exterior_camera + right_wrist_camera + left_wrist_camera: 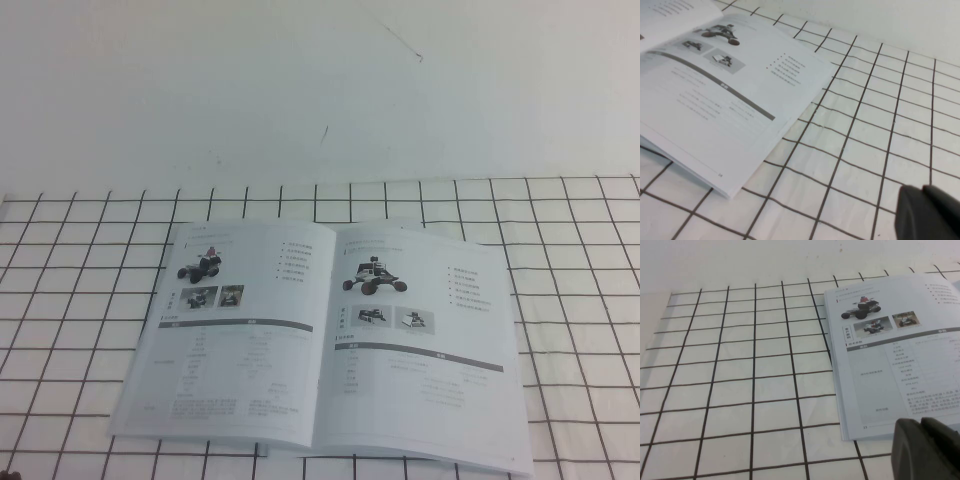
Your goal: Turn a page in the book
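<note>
The book (320, 340) lies open and flat on the grid mat, spine in the middle. Its left page (240, 330) and right page (420, 350) both show small robot vehicle photos, grey bars and tables. My left gripper (920, 424) is shut and empty, just off the book's near left corner (850, 432), not touching it. My right gripper (923, 193) is shut and empty over the bare mat, to the right of the book's near right corner (732, 187). Neither gripper shows in the high view.
The white mat with black grid lines (80, 300) covers the table on every side of the book. A plain white wall (300, 90) rises behind it. The mat's left edge (660, 315) shows in the left wrist view.
</note>
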